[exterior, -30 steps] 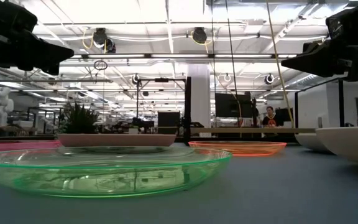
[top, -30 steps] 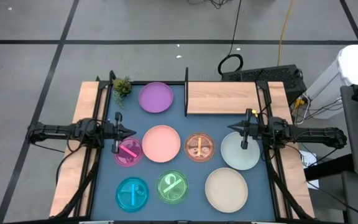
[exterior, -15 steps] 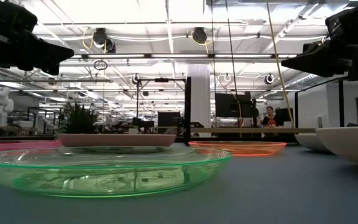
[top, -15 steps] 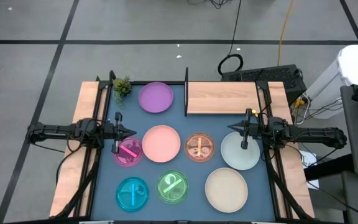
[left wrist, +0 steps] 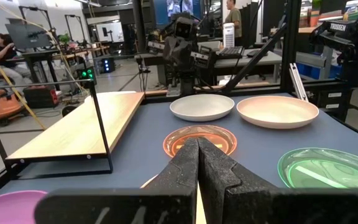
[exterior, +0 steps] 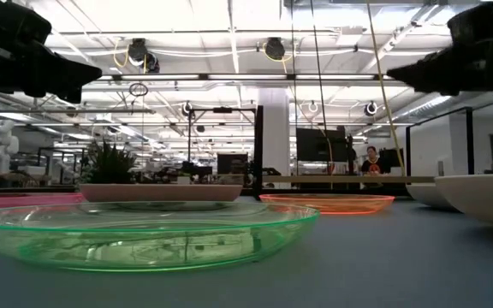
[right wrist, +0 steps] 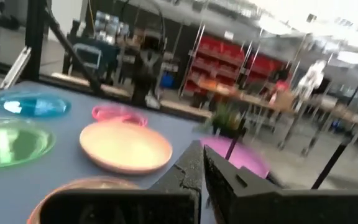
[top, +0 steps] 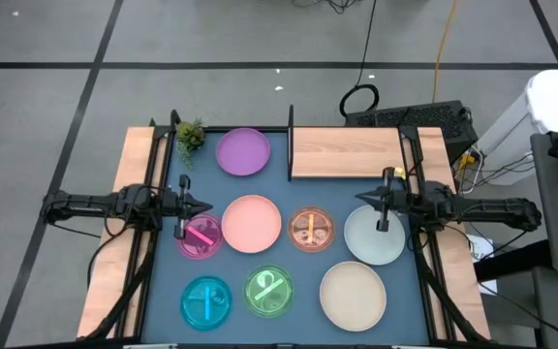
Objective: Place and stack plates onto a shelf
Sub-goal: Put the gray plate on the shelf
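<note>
Eight plates lie flat on the blue table: purple (top: 243,152), pink (top: 251,223), mint-white (top: 374,236), cream (top: 353,295), and the smaller translucent magenta (top: 200,236), orange (top: 310,229), cyan (top: 206,301) and green (top: 269,291), which hold stick-like pieces. The light-wood shelf (top: 347,152) stands at the far right, its black upright (top: 291,136) at its left end. My left gripper (top: 208,206) hovers shut above the magenta plate's far edge. My right gripper (top: 357,198) hovers shut above the mint-white plate's far left rim. Both point toward the table's middle.
A small potted plant (top: 190,135) stands at the far left corner beside the purple plate. Wooden side rails (top: 114,262) run along both sides of the table. People show in the room beyond the table (exterior: 371,159). Bare table lies between the shelf and the orange plate.
My right gripper has risen a little, still shut. The plates and my left arm have stayed where they were.
</note>
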